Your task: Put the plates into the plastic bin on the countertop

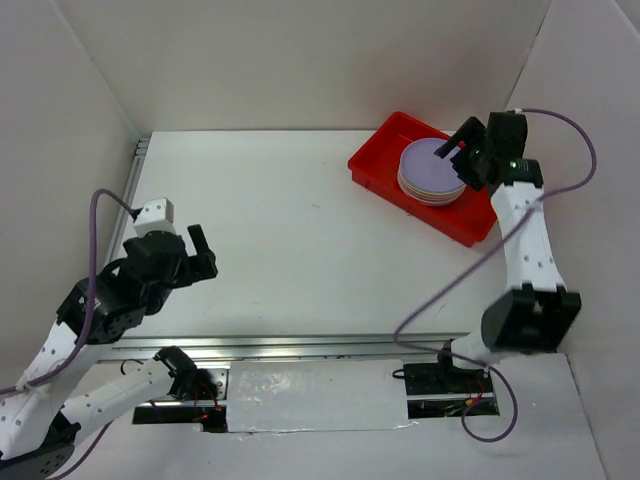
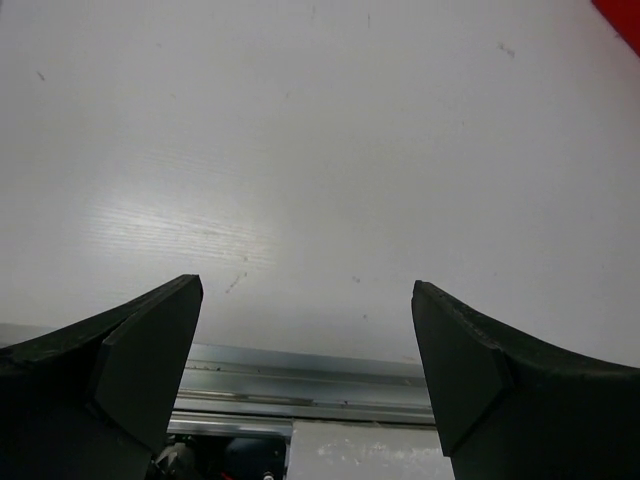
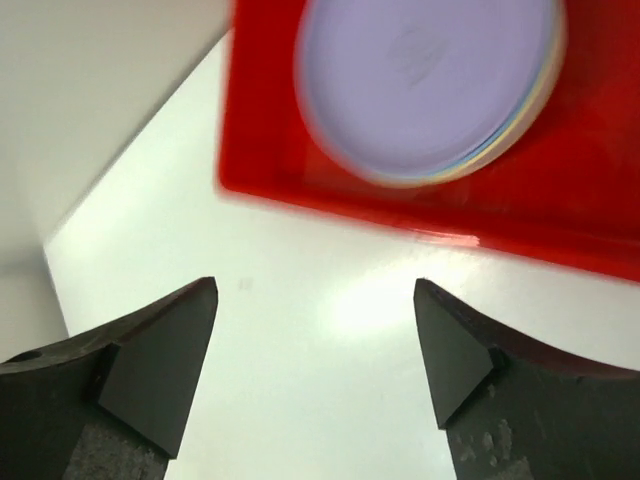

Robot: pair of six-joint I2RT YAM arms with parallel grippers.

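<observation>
Left arm (image 1: 48, 362) and right arm (image 1: 527, 238) are wearing white shells over black joints, each trailing a purple cable (image 1: 94, 262), the left gripper (image 2: 308, 300) showing black wedge fingers (image 2: 130, 370), a green light (image 1: 513, 162) glowing at the right wrist.

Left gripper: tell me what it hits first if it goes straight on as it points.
Most likely the bare white countertop: the left gripper, fingers open, tilts down toward it with nothing between. The red plastic bin shows only at the view's top right corner, off that line. Depth is unclear.
</observation>
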